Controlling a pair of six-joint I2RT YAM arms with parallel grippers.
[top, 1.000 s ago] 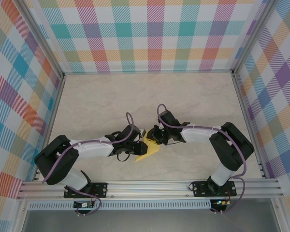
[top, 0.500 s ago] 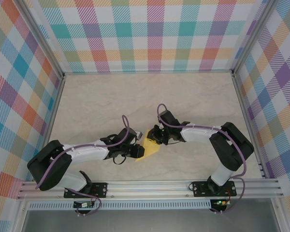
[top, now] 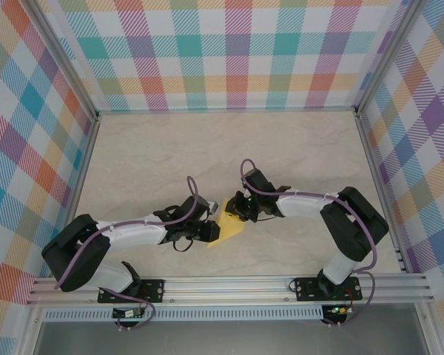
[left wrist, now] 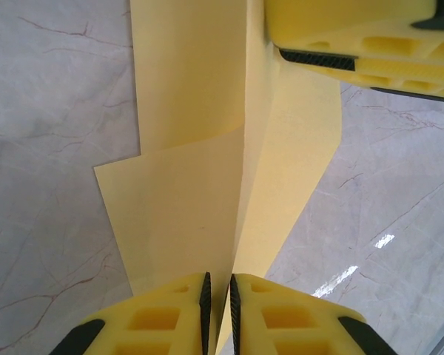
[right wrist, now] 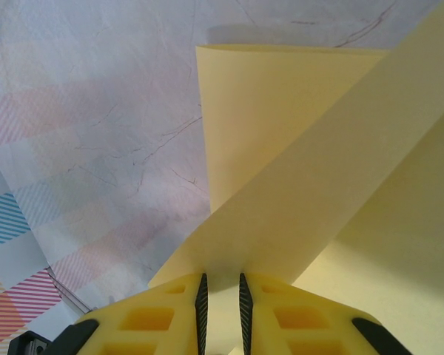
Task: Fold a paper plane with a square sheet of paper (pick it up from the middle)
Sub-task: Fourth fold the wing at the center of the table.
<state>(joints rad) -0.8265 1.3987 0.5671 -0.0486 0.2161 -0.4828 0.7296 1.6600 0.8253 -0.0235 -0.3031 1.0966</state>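
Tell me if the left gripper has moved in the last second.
Yes, slightly: in the top view the left gripper has slid down and left, toward the near rail, with its jaws on the paper.

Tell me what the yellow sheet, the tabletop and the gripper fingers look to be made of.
Sheet: thin matte paper; it holds sharp creases and bends freely.
Tabletop: marble-look surface, glossy, with grey veins and light glints; possibly laminate rather than stone.
Fingers: yellow moulded plastic with hollow cells, probably.
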